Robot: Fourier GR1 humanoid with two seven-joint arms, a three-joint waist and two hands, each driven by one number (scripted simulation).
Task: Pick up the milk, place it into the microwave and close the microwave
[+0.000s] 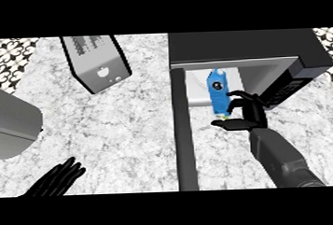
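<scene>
A blue milk carton (217,89) stands upright in the mouth of the open microwave (243,46), partly over its light inner floor. My right hand (244,112) is at the carton's lower right side with its fingers and thumb curled round it. The microwave's dark door (184,132) swings out toward me, left of the carton. At the lower left my left hand (58,180) rests open on the counter with straight fingers.
A grey toaster-like appliance (97,60) lies at the back left. A large grey rounded object (11,122) sits at the left edge. The marble counter (122,130) spreads between them. Patterned tiles (9,54) show at the far corners.
</scene>
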